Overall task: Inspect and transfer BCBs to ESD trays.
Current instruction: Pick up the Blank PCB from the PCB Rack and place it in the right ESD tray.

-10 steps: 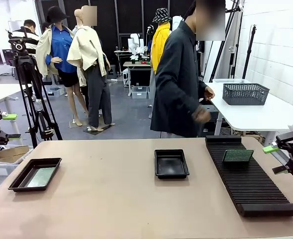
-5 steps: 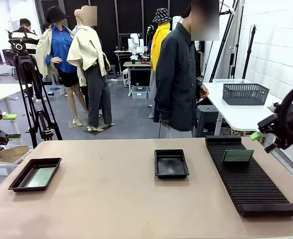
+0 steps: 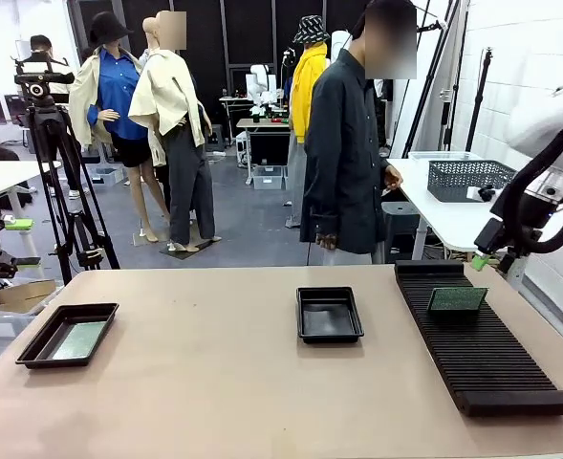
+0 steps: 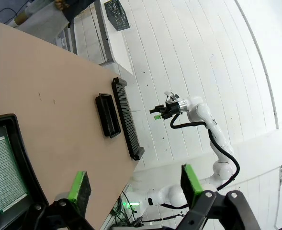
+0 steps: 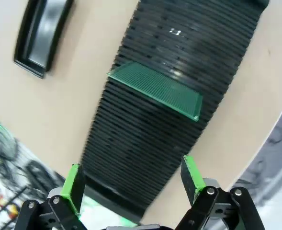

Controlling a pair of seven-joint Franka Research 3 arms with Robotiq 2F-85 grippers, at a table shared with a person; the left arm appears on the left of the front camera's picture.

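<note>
Looking across the table (image 3: 214,382), I see the right gripper (image 3: 482,258) raised in the air near the far end of the long black ribbed rack (image 3: 491,363), on its right side; in the right wrist view its green-padded fingers (image 5: 73,184) are spread wide with nothing between them, and they point down at the rack. One BCB (image 3: 456,299) sits on the rack toward its far end, running along the ribs; it seems to stand tilted in a slot, though I cannot tell how deep it is seated. The gripper is clear of that board and touches nothing.

The left gripper (image 4: 135,184) also has its fingers spread wide and holds nothing; it hangs just off the far-left part of the table, beside the left ESD tray (image 3: 32,356). A second BCB (image 3: 80,339) lies flat inside that tray, toward its right side.

The middle ESD tray (image 3: 305,316) sits near the table's centre, between the left tray and the rack and well apart from both; I see no board in it.

A person (image 3: 343,163) in a dark jacket stands at the far side, turned sideways, hands off the table; a grey mesh basket (image 3: 470,180) rests on a white side table behind.
</note>
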